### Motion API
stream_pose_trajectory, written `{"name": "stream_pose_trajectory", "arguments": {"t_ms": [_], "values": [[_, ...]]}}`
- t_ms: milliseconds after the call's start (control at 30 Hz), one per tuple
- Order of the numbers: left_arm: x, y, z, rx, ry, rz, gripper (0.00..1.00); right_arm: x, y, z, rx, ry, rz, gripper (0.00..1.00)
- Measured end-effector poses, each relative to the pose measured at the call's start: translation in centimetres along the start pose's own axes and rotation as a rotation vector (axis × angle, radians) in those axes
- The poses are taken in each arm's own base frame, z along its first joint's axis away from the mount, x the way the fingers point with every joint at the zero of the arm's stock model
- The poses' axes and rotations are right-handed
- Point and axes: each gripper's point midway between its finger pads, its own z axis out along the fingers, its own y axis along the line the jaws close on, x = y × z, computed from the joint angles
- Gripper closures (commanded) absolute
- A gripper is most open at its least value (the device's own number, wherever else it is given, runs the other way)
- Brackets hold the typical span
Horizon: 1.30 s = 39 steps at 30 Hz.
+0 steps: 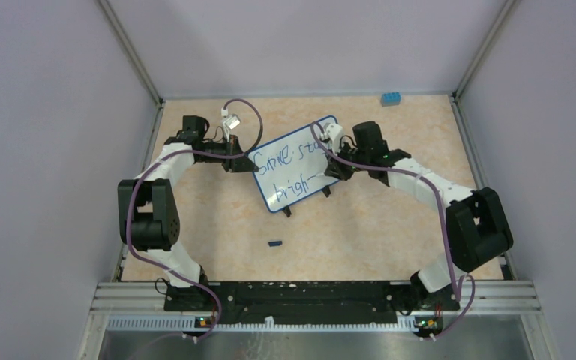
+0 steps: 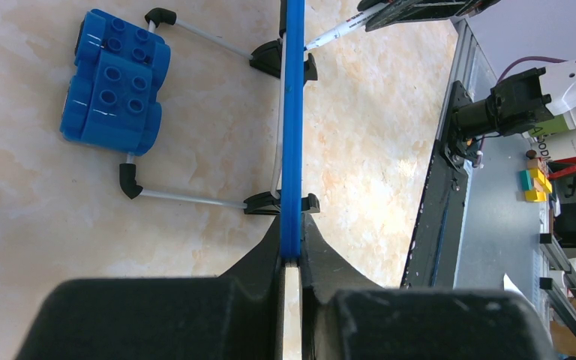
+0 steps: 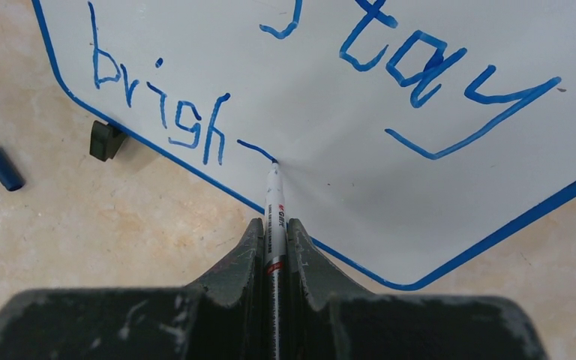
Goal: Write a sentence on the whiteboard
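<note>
The whiteboard (image 1: 296, 163) stands propped on its black feet (image 3: 106, 140) on the table (image 1: 390, 225), its written face turned toward the arms. The left claw (image 2: 291, 251) is pressed together on the whiteboard's blue edge, pinching it at its left side. The right claw (image 3: 274, 232) pinches a marker (image 3: 274, 199), whose tip touches the whiteboard's face at the end of a short dash after "brigh", the lower line of the sentence (image 3: 360, 34) (the upper line reads "Smile stay" from above). The right wrist view best shows that tip contact. Only the left wrist view shows the wire legs (image 2: 187, 196) behind the whiteboard and a blue block (image 2: 116, 82) near them. A blue cap (image 3: 1, 166) lies in front of the whiteboard, apart from it.
</note>
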Motion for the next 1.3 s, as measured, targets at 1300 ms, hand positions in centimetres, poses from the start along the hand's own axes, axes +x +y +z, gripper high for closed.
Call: {"name": "stream_pose_trajectory", "arguments": {"t_ms": [1300], "values": [[0.0,-0.1,0.0,-0.001,0.004,0.004,1.00,0.5,1.2,0.8,-0.062,-0.023,0.036,1.00]]}}
